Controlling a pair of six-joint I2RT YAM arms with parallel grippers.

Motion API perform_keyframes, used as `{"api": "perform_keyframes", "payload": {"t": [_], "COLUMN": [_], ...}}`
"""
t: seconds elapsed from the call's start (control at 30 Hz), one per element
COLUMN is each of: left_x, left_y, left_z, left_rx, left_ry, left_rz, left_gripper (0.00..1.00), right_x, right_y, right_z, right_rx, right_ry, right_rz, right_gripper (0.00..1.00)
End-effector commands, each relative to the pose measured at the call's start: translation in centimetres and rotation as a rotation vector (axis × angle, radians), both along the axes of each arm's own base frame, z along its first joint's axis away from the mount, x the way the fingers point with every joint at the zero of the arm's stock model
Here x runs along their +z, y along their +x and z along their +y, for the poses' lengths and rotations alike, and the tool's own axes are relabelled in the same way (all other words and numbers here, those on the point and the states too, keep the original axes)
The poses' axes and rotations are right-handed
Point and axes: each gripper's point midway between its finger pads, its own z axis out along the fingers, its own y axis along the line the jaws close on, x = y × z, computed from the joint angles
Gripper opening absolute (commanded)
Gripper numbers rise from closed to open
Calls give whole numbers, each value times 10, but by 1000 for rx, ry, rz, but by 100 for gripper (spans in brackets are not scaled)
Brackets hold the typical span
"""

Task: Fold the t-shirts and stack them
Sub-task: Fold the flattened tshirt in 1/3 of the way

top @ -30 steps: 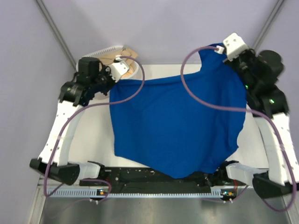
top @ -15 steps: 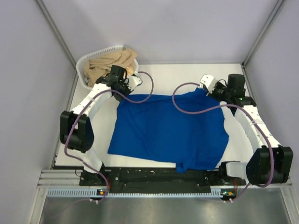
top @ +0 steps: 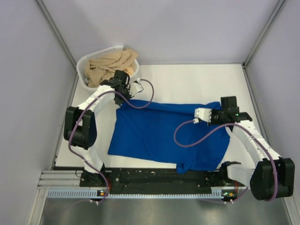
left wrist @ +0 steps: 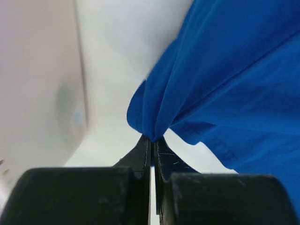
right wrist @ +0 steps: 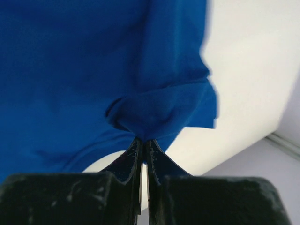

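Both grippers are clamped on the royal-blue t-shirt (top: 164,136): left gripper (left wrist: 152,140) on the corner nearest the white laundry basket (top: 80,64), right gripper (right wrist: 142,140) on a corner well apart from it. Shirt's spread on the bench (top: 187,79) just beside the basket, so I'd call this the laying-flat step; next move probably needs those corners set down smooth before any fold.

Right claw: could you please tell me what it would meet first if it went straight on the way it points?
The royal-blue cloth t-shirt: the right claw is shut on a bunched fold, with more blue fabric straight ahead. Beyond that, probably the white table, though depth is unclear.
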Motion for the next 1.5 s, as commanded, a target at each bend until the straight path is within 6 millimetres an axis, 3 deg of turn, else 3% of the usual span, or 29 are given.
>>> {"api": "perform_keyframes", "payload": {"t": [0.0,0.07,0.17,0.2,0.3,0.33,0.43,0.5,0.6,0.67,0.73,0.77,0.83,0.93,1.03,1.1,1.23,1.47], "left_x": [-24,-29,-35,-38,-41,-40,-24,-6,20,35,40,38,33,22,14,11,-5,-51], "left_y": [-12,-17,-26,-29,-41,-44,-61,-77,-84,-75,-57,-48,-36,-25,-10,-1,14,13], "left_z": [10,9,11,12,15,16,9,2,-8,-16,-22,-24,-24,-16,-6,-2,3,-4], "left_rx": [-30,-45,-67,-75,-100,-105,-155,-215,-251,-228,-161,-123,-37,56,136,171,214,204], "left_ry": [58,57,72,77,91,94,46,0,-64,-112,-155,-164,-178,-159,-155,-160,-171,-173], "left_rz": [80,111,151,165,217,229,277,304,269,210,152,134,115,75,8,-18,-19,81], "left_gripper": [0,0,9,15,35,40,60,75,74,67,56,52,42,40,43,47,54,56], "right_x": [-46,-58,-70,-73,-74,-71,-53,-32,26,77,117,129,134,91,51,29,-5,-61], "right_y": [-44,-53,-58,-60,-63,-63,-58,-50,-21,13,42,57,77,85,84,84,93,107], "right_z": [-37,-42,-43,-42,-42,-40,-38,-31,11,40,54,52,44,26,-21,-48,-59,-59], "right_rx": [77,115,177,195,202,204,186,158,58,-72,-285,-462,-777,-1141,-1446,-1557,-1567,-1565], "right_ry": [-284,-336,-378,-386,-404,-400,-388,-329,9,327,637,796,1005,1132,1187,1185,1079,939], "right_rz": [141,174,202,206,193,175,113,52,-91,-187,-195,-166,-88,3,-5,12,82,225], "right_gripper": [0,0,1,10,54,63,71,72,72,73,71,68,60,57,59,62,68,68]}}
